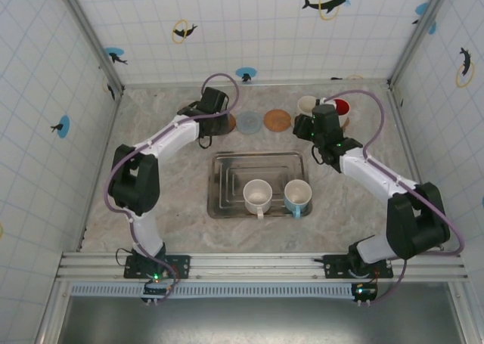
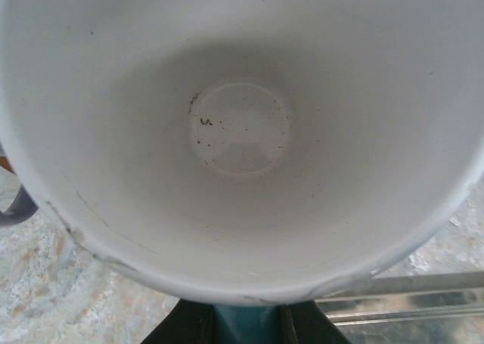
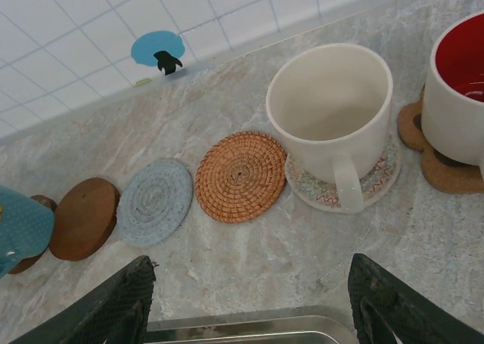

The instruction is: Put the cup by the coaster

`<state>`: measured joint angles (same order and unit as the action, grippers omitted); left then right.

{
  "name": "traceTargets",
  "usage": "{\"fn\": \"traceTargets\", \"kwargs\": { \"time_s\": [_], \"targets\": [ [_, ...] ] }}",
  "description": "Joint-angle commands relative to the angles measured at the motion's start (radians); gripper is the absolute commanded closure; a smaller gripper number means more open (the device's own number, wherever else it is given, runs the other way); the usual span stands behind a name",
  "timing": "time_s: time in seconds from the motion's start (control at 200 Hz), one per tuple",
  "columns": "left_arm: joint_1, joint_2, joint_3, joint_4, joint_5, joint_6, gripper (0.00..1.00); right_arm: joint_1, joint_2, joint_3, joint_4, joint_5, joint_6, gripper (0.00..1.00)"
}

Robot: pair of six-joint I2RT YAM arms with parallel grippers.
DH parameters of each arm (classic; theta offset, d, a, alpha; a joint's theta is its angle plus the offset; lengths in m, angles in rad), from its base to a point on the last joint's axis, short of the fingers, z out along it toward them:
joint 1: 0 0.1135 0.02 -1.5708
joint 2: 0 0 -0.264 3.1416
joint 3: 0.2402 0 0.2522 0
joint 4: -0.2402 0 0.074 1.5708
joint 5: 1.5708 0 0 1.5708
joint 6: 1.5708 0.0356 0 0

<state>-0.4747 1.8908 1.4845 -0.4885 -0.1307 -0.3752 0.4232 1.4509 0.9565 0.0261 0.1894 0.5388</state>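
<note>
A cup with a white inside (image 2: pixel 242 132) and a teal outside (image 3: pixel 21 227) is held at the back left of the table, with my left gripper (image 2: pixel 246 323) shut on its handle. It hangs over a dark brown coaster (image 3: pixel 30 259) at the left end of the coaster row, and whether it touches that coaster I cannot tell. In the top view the left gripper (image 1: pixel 214 106) covers the cup. My right gripper (image 3: pixel 253 314) is open and holds nothing, near the tray's far edge, to the right of the orange woven coaster (image 3: pixel 240 175).
A round wooden coaster (image 3: pixel 83 218) and a blue-grey coaster (image 3: pixel 155 200) lie in the row. A cream cup (image 3: pixel 333 110) stands on a zigzag coaster, and a red-lined cup (image 3: pixel 457 94) on a cork one. The metal tray (image 1: pixel 227 170) holds a white cup (image 1: pixel 257 196) and a blue cup (image 1: pixel 297 196).
</note>
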Motion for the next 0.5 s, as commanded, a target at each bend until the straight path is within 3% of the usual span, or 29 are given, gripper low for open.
{"fn": "traceTargets", "kwargs": {
  "time_s": [0.0, 0.491],
  "targets": [
    [0.002, 0.021, 0.065, 0.066, 0.026, 0.037, 1.0, -0.006, 0.025, 0.066, 0.025, -0.012, 0.002, 0.31],
    [0.059, 0.134, 0.128, 0.088, 0.015, 0.058, 1.0, -0.006, 0.101, 0.117, 0.01, -0.038, 0.006, 0.32]
  ]
}}
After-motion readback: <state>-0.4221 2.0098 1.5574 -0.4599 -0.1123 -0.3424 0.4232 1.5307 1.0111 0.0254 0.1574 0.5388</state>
